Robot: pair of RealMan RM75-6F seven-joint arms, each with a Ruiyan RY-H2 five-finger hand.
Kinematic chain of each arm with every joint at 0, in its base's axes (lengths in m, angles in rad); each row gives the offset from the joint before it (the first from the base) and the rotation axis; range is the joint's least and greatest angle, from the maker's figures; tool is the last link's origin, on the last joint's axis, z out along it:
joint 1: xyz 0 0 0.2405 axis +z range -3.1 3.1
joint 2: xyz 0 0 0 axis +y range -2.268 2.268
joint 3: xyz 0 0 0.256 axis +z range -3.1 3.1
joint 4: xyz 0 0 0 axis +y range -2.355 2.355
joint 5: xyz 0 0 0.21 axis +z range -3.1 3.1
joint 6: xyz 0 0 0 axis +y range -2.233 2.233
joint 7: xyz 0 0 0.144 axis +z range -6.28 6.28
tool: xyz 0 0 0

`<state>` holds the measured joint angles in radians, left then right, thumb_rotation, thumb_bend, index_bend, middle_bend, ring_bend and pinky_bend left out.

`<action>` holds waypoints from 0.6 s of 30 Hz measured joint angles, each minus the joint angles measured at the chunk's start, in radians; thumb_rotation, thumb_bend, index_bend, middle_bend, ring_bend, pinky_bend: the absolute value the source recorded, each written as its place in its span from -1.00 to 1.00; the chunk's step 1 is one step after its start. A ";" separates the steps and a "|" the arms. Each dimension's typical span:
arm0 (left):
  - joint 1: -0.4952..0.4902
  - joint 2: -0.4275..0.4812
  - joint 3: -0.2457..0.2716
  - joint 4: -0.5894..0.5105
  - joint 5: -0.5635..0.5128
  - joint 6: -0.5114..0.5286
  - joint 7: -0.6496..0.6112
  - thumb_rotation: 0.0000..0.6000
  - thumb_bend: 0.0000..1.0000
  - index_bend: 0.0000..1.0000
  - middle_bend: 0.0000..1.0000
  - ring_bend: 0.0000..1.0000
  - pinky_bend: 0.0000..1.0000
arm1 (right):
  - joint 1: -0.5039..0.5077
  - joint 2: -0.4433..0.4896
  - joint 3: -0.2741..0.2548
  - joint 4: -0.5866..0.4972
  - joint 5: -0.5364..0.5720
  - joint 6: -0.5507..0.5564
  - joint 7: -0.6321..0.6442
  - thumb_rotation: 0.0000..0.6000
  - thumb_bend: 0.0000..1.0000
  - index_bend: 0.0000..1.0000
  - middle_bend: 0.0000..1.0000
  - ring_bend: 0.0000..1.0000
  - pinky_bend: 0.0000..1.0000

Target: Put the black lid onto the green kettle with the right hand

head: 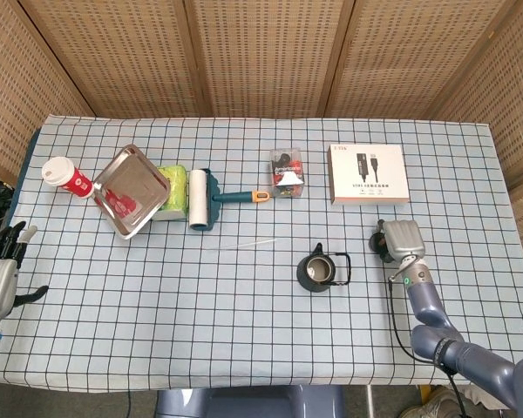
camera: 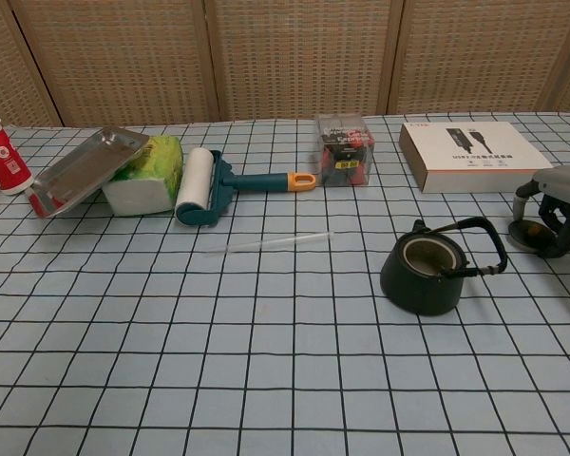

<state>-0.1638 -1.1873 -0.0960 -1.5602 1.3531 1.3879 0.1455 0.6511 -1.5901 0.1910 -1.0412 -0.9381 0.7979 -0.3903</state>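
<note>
On the checked tabletop we saw the green kettle standing open near the middle, its handle tipped to the right. Our right hand sat over the black lid well right of the kettle, fingers curled down around it; whether it gripped the lid we could not tell. Our left hand hung empty, fingers apart, off the tabletop's left edge.

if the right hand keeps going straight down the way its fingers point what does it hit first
Most likely the black lid, which sits on the table right under the right hand; the fingers already curl down around it. Whether they touch it yet is unclear.
</note>
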 measured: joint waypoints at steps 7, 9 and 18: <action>0.002 0.002 0.001 -0.003 0.003 0.005 -0.002 1.00 -0.96 -1.00 -1.00 -1.00 -1.00 | -0.002 0.003 -0.002 -0.009 -0.031 0.028 0.019 1.00 -0.08 0.10 0.64 0.63 0.08; 0.002 0.003 0.002 -0.004 0.005 0.008 -0.003 1.00 -0.96 -1.00 -1.00 -1.00 -1.00 | -0.003 0.008 -0.001 -0.018 -0.039 0.041 0.021 1.00 -0.08 0.10 0.64 0.63 0.08; 0.007 0.009 0.005 -0.011 0.016 0.018 -0.012 1.00 -0.96 -1.00 -1.00 -1.00 -1.00 | -0.008 0.062 0.010 -0.125 -0.058 0.109 -0.010 1.00 -0.08 0.11 0.64 0.63 0.08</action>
<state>-0.1573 -1.1786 -0.0909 -1.5714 1.3694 1.4060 0.1339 0.6426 -1.5284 0.2010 -1.1661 -0.9965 0.9073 -0.3999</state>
